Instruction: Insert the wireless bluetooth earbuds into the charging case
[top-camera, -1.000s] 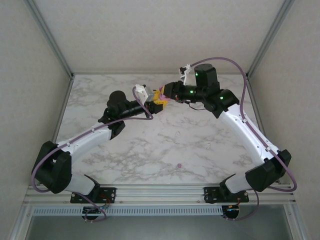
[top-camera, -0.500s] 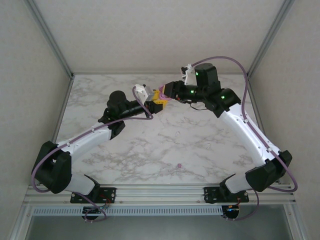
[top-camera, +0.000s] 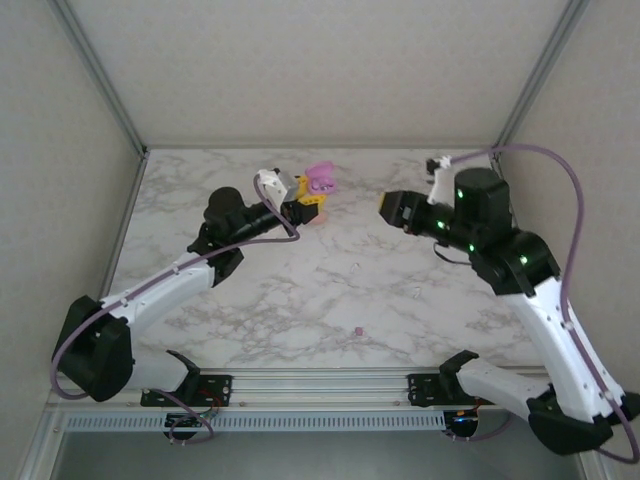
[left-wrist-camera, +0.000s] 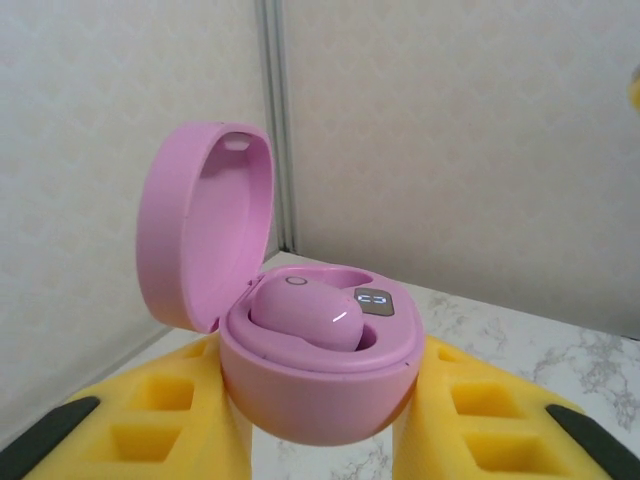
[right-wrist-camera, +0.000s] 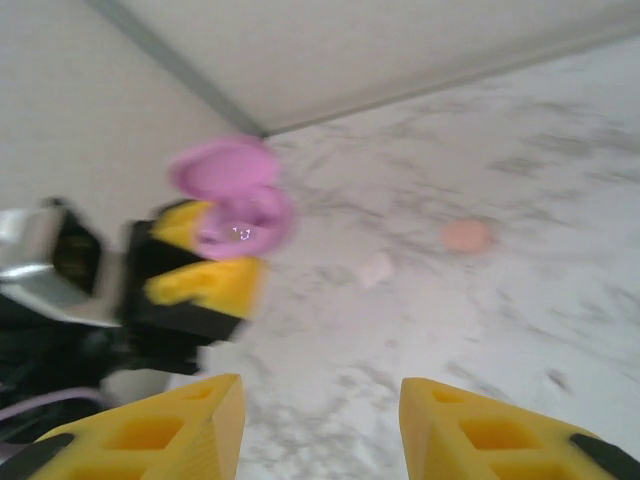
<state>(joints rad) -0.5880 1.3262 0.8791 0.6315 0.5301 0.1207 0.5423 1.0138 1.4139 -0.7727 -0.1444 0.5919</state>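
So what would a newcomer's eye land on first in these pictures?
The open pink rounded plastic charging case, clamped in the left gripper over the marble table's far side, with a pink earbud seated inside. Then the right gripper, jaws apart and empty, off to the case's right.

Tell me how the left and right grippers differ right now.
The left gripper is shut on the open pink charging case; the right gripper stands open and empty. The left gripper touches the case; the right gripper hangs apart from it, over the marble table. Both have yellow fingers.
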